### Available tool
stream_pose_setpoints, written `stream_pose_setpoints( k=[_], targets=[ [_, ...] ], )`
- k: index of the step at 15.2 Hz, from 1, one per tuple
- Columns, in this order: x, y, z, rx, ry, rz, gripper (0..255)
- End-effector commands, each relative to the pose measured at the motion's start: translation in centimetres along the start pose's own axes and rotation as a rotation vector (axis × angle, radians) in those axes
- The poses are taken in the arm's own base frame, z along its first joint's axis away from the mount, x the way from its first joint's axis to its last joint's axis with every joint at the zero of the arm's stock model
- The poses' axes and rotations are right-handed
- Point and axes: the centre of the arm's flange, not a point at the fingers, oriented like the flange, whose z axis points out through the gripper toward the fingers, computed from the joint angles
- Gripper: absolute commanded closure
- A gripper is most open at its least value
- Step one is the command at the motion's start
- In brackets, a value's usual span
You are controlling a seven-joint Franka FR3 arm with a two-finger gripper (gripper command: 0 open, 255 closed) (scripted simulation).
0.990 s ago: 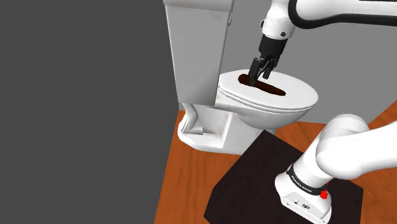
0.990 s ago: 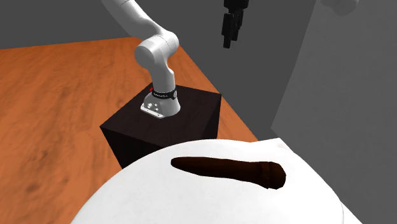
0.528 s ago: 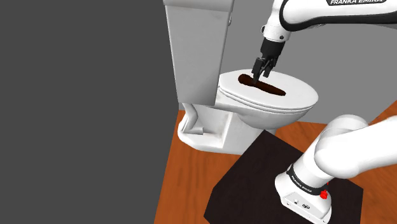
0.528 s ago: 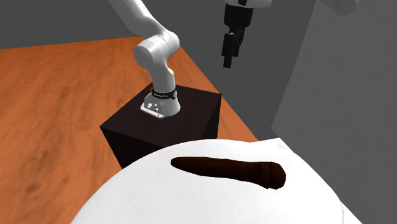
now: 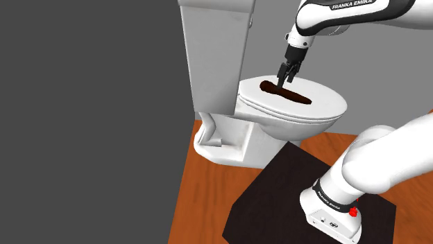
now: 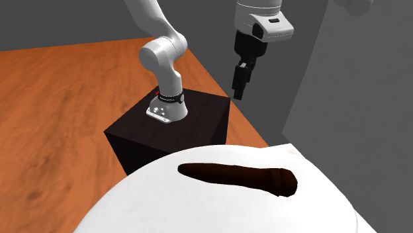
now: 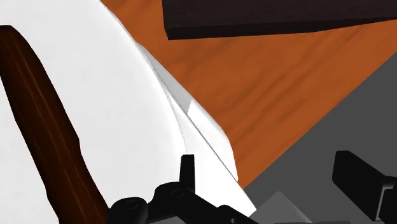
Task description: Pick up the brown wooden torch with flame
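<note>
Observed from the shoulder view: the gripper (image 5: 282,78) hangs at the 12 o'clock side of the dark brown torch (image 5: 284,92), and its tips appear to meet the torch. The second exterior view corrects this. There the gripper (image 6: 237,93) is in the air well apart from the torch (image 6: 238,177), at its 12 o'clock and over the far corner of the stand (image 6: 198,119).

The wrist view settles the fingers: the gripper (image 7: 267,162) is spread, with nothing between the two black tips. The torch (image 7: 51,127) lies off to one side of them, untouched.

The torch lies flat on the closed white toilet lid (image 5: 319,104), roughly along its middle. In the second exterior view its thicker end points to 3 o'clock. No flame can be made out.

Surface and room: the white toilet tank (image 5: 215,48) stands at the lid's 10 o'clock. The dark box stand (image 5: 277,194) sits at the toilet's 5 o'clock on an orange-brown wooden floor (image 5: 201,187). A plain grey wall (image 5: 83,104) is behind.

Change since one second ago: in the second exterior view the gripper has come lower, with its white hand now showing. In the shoulder view it has drawn toward 1 o'clock. The torch has not moved.
</note>
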Motion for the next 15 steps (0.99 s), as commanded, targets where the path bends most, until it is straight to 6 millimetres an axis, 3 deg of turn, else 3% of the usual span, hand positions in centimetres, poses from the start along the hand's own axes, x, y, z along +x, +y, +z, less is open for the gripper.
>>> stream_pose_setpoints(
  k=[1,15],
  targets=[
    [1.0,2.7,1.1,0.008,-0.005,-0.006,0],
    [7.9,19.8,7.8,0.076,-0.037,-0.039,0]
  ],
)
